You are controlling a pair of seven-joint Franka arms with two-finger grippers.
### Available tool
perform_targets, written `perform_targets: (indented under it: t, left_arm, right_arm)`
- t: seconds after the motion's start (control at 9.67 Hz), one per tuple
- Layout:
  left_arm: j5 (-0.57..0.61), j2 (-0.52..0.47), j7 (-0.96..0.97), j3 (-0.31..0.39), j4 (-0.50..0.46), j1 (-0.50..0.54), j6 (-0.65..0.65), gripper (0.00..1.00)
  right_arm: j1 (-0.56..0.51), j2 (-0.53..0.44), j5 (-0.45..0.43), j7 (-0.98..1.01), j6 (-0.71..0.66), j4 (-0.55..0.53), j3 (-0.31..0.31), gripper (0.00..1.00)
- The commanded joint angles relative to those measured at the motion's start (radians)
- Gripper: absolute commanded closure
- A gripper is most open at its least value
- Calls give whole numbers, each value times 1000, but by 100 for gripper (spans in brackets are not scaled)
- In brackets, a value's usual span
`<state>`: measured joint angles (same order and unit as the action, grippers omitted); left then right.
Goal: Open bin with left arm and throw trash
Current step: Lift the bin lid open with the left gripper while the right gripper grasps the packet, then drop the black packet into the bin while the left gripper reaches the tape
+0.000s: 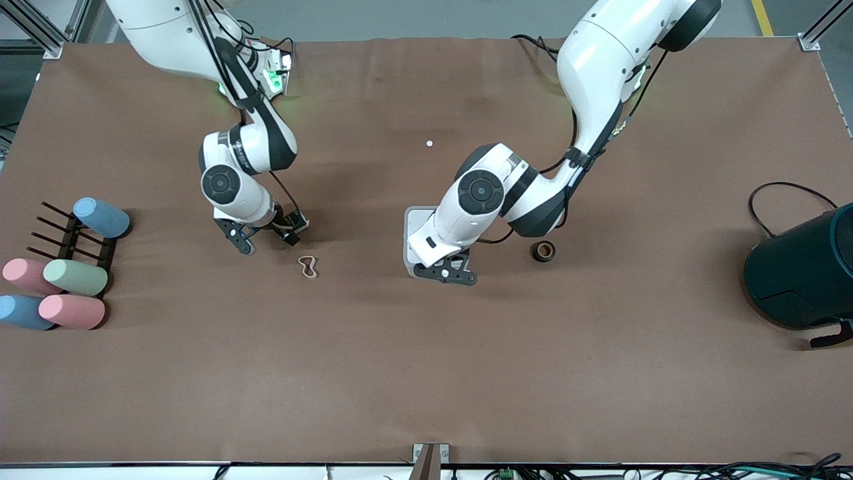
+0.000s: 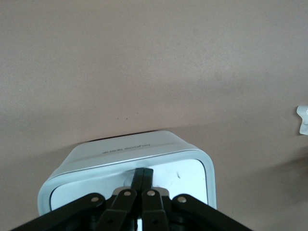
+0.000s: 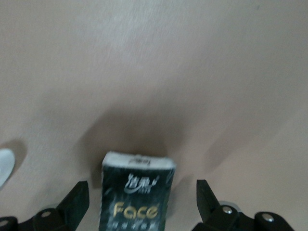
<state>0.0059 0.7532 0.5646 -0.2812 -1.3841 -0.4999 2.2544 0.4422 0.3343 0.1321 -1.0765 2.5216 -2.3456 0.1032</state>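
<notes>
The bin [image 1: 414,225], a small light-grey box with a white lid, sits mid-table, mostly covered by my left arm. In the left wrist view the bin [image 2: 120,154] is just below my left gripper [image 2: 143,174], whose fingers are shut together with their tips on the lid near its edge. My right gripper [image 1: 265,240] is open and low over the black packet with gold print [image 3: 137,195], which lies between its fingers [image 3: 77,199]. The whitish rubber band [image 1: 308,267] lies near it, closer to the front camera. The dark tape roll [image 1: 543,251] lies beside the bin, toward the left arm's end.
A big dark teal cylinder [image 1: 803,273] with a black cable stands at the left arm's end of the table. A black rack with several pastel cylinders [image 1: 66,273] sits at the right arm's end. A tiny white dot [image 1: 430,143] lies near the robots' bases.
</notes>
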Motion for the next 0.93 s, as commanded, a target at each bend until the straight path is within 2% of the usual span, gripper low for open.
perform_targets:
  t: [0.0,0.1,0.21,0.41,0.52,0.62,0.72,0.83]
  left_arm:
    - [14,-24,44,2,-55,9,-49,100]
    - [14,-94,76,2,-44,4,-161,100]
    - [16,-162,64,-1,-43,15,-284,100]
    - [16,-213,-109,-3,-50,97,-416,97]
    - [16,-203,-237,-3,-58,148,-417,95]
    - [17,-177,-361,-3,-81,206,-411,81]
    - [17,-175,-465,-3,-151,243,-347,62]
    - [19,-199,-501,-4,-256,263,-252,34]
  right_arm:
    - [30,-20,38,-26,37,-26,3,67]
    - [32,0,38,-26,69,-26,3,91]
    - [33,6,37,-26,83,-24,3,100]
    - [24,-42,38,-33,54,0,3,100]
    - [21,-99,38,-64,-74,75,4,100]
    - [20,-101,40,-83,-242,235,4,100]
    - [18,-86,40,-109,-447,443,4,100]
    - [44,-28,53,-137,-514,595,3,100]
